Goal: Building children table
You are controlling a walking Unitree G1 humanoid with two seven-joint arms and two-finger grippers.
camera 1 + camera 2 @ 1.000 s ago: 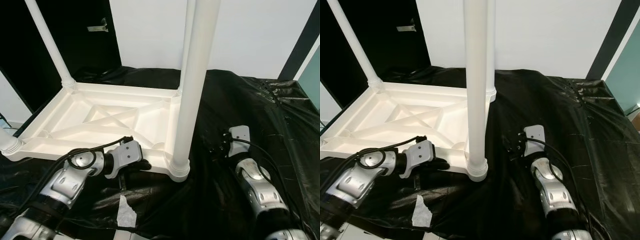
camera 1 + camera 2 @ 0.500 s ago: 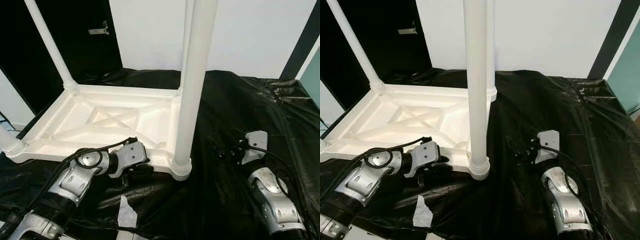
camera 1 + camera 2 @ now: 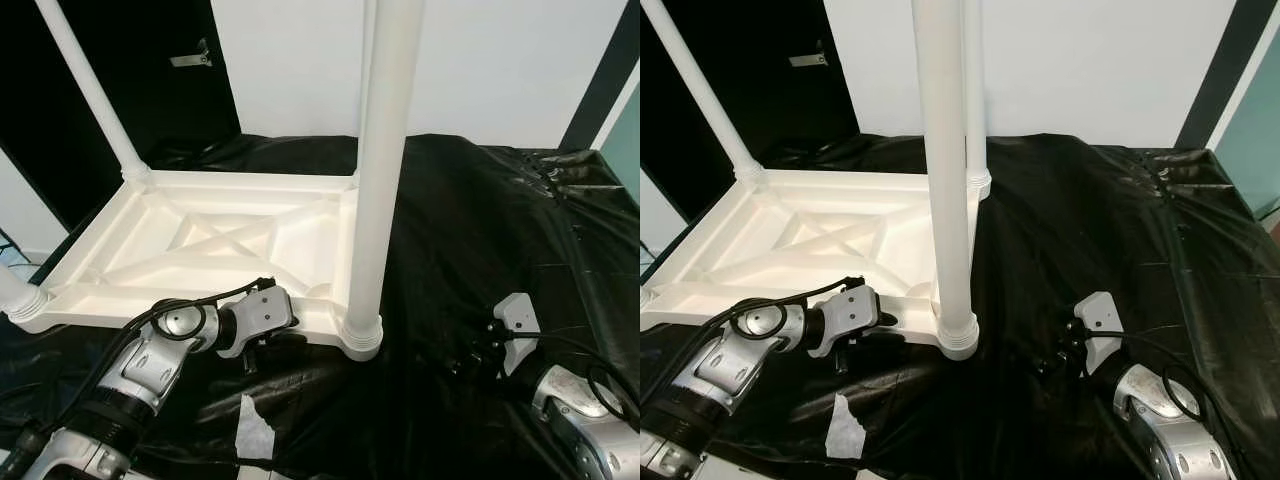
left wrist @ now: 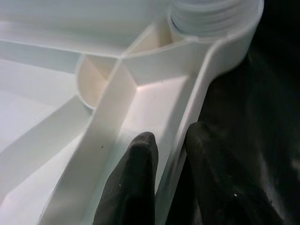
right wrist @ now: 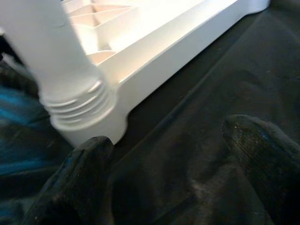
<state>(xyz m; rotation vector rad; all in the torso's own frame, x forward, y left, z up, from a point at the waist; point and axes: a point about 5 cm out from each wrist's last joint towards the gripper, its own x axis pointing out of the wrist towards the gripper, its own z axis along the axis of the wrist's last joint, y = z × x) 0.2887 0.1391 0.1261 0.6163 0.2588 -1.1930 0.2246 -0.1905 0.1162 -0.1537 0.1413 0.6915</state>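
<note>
A white plastic children's table (image 3: 200, 235) lies upside down on a black sheet, its legs pointing up. The near right leg (image 3: 380, 170) is screwed into its corner socket (image 5: 79, 108). My left gripper (image 4: 169, 136) is shut on the table's near rim (image 3: 310, 330), one finger inside the rim and one outside, just left of that socket. My right gripper (image 3: 470, 360) hangs open over the black sheet, right of the corner and well apart from it, with nothing between its fingers (image 5: 258, 145).
The black plastic sheet (image 3: 480, 230) is crumpled, with folds at the right. A scrap of white tape (image 3: 252, 425) lies near the front. A white wall (image 3: 500, 60) stands behind, and a dark doorway (image 3: 150, 90) opens at the back left.
My right arm has drawn back toward me and to the right, away from the table's corner. The left gripper stays at the near rim.
</note>
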